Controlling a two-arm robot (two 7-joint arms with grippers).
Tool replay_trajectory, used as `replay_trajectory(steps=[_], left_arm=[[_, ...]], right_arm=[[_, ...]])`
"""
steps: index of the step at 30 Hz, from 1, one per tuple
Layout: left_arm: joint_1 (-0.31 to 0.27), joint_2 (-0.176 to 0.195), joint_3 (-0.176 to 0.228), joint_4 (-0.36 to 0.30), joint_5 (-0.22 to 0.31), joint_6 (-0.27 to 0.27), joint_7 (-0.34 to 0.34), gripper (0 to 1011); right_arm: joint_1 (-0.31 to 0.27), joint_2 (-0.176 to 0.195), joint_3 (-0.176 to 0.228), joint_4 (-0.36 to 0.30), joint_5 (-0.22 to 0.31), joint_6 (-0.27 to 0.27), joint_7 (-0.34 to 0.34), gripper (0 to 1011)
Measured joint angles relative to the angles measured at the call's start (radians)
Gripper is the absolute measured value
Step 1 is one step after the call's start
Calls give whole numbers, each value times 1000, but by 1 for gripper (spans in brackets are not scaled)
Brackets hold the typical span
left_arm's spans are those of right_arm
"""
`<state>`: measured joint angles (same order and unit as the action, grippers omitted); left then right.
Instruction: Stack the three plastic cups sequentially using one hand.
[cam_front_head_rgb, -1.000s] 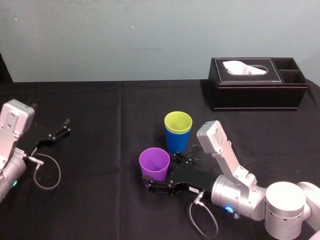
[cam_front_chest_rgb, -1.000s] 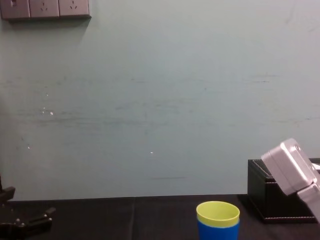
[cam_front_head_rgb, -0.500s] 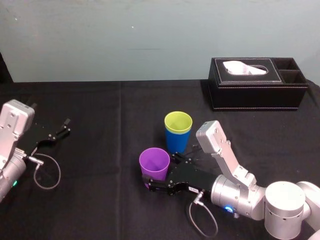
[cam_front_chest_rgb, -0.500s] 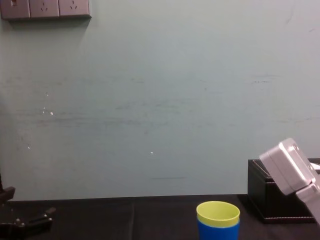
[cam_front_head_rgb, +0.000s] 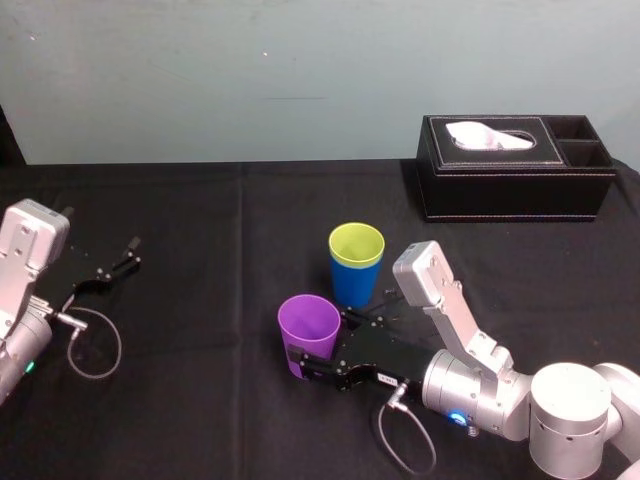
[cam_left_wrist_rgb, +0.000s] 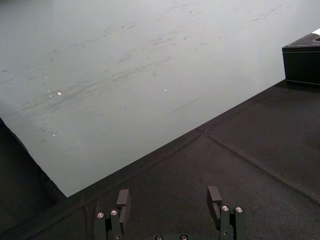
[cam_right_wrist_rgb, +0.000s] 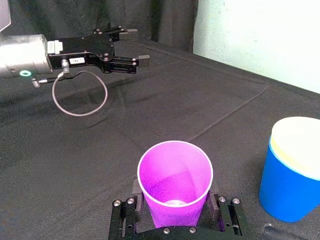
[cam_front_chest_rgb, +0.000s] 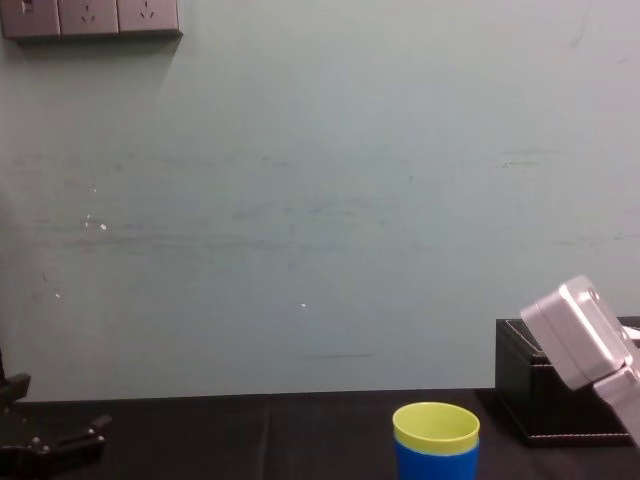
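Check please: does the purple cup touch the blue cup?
Apart. The right wrist view shows black cloth between the purple cup and the blue cup; the head view agrees.

Pale green wall (cam_front_chest_rgb: 300, 200) with sockets (cam_front_chest_rgb: 90, 18) behind black-clothed table (cam_front_head_rgb: 200, 210).

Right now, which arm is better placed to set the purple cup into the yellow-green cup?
The right. The right gripper is closed on the purple cup, close beside the yellow-green cup nested in the blue cup. The left gripper sits open at the far left, away from all cups.
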<state>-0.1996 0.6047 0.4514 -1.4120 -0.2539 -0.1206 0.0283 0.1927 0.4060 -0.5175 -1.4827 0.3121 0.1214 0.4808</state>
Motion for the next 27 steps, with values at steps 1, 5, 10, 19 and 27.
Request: replay_trajectory(steps=[1,5,10,19,27], left_arm=[[0,0,0,0,0,0,0,1010],[0,0,0,0,0,0,0,1010],[0,0,0,0,0,0,0,1010],[0,0,0,0,0,0,0,1010],[0,0,0,0,0,0,0,1010]], right_arm=[[0,0,0,0,0,0,0,751],[0,0,0,-1,0,0,0,751],[-1,0,0,-1,0,0,0,751],[-6,3,4,-15,1,0,-1,751],[-37,27,32,-97,15,9,-19,751]])
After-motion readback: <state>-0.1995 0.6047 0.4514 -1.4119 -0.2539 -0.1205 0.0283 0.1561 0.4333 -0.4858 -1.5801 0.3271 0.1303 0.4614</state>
